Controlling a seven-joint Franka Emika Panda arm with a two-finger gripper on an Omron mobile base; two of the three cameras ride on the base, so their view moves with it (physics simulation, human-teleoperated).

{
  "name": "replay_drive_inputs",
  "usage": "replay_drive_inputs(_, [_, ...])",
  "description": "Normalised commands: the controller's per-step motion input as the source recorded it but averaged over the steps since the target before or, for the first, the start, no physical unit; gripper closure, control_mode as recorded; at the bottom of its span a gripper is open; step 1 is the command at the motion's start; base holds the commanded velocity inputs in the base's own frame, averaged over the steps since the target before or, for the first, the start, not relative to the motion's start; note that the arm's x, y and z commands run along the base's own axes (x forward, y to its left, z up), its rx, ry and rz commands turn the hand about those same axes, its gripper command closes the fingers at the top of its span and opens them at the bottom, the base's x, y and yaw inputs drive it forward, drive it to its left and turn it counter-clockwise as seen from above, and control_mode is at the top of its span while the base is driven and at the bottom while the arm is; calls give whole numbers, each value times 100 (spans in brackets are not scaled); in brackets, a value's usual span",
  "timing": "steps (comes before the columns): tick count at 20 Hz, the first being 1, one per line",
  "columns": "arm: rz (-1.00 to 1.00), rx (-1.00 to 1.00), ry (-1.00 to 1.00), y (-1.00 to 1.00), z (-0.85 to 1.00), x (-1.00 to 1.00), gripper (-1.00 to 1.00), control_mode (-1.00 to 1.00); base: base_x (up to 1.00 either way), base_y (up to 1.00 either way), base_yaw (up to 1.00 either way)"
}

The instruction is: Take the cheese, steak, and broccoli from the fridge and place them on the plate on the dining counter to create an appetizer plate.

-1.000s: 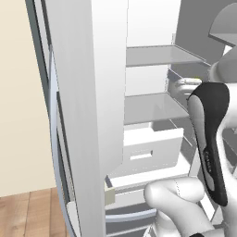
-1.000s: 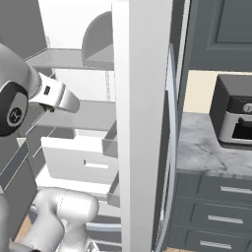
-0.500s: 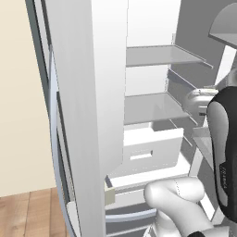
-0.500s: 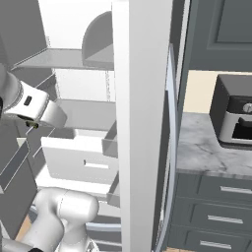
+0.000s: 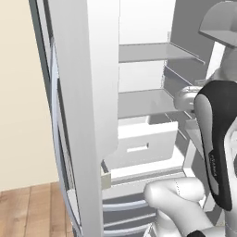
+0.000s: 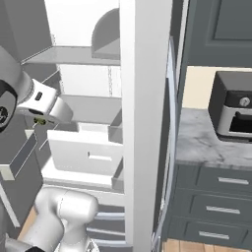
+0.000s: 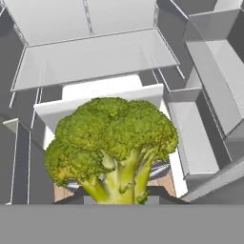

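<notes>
Before the fridge [image 5: 139, 139], narrowed jaws grip the broccoli [image 7: 112, 147] by its stem, crown pointing away.

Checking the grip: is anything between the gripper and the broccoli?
Nothing: in the hand view the broccoli sits directly in the gripper, over the fridge shelves.

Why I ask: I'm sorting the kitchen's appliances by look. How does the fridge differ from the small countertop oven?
The fridge is tall and white; the oven is small and dark. The fridge stands open, with shelves and a drawer showing; the oven looks shut. The fridge runs floor to top of frame; the oven sits on the marble counter. Both are boxy appliances with grey trim.
</notes>
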Motion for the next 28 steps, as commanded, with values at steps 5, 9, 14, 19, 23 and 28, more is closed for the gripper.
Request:
replay_drive_inputs(5, [0,0,0,0,0,0,100,100,-81,27,0])
replay_drive_inputs(9, [0,0,0,0,0,0,100,100,-54,43,-4])
replay_drive_inputs(14, [0,0,0,0,0,0,100,100,-50,41,-25])
replay_drive_inputs(19, [0,0,0,0,0,0,100,100,-89,14,-34])
replay_drive_inputs(23, [0,0,0,0,0,0,100,100,-73,41,-44])
replay_drive_inputs(28, [0,0,0,0,0,0,100,100,-76,72,-48])
